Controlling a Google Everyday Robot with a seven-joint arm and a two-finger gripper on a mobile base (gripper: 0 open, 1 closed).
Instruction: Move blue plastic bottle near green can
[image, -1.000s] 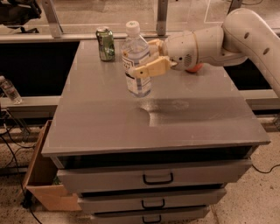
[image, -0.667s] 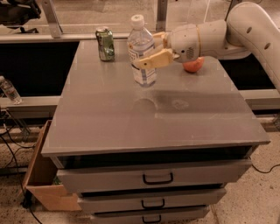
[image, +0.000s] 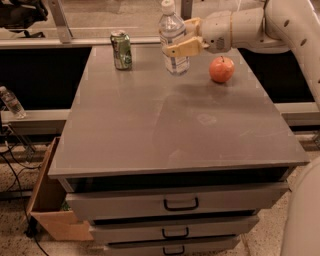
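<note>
The gripper (image: 176, 46), at the upper middle of the frame, has its tan jaws clamped across the midsection of the blue plastic bottle (image: 171, 30), one finger crossing the front of the label. The bottle stands upright, long axis vertical, its base at or just above the back part of the grey table (image: 165, 130); I cannot tell which. The green can (image: 121, 50) stands upright to the left of the jaws, near but apart, with bare tabletop between. The coming move looks like a short carry leftward. An apple (image: 221, 69) sits to the right.
</note>
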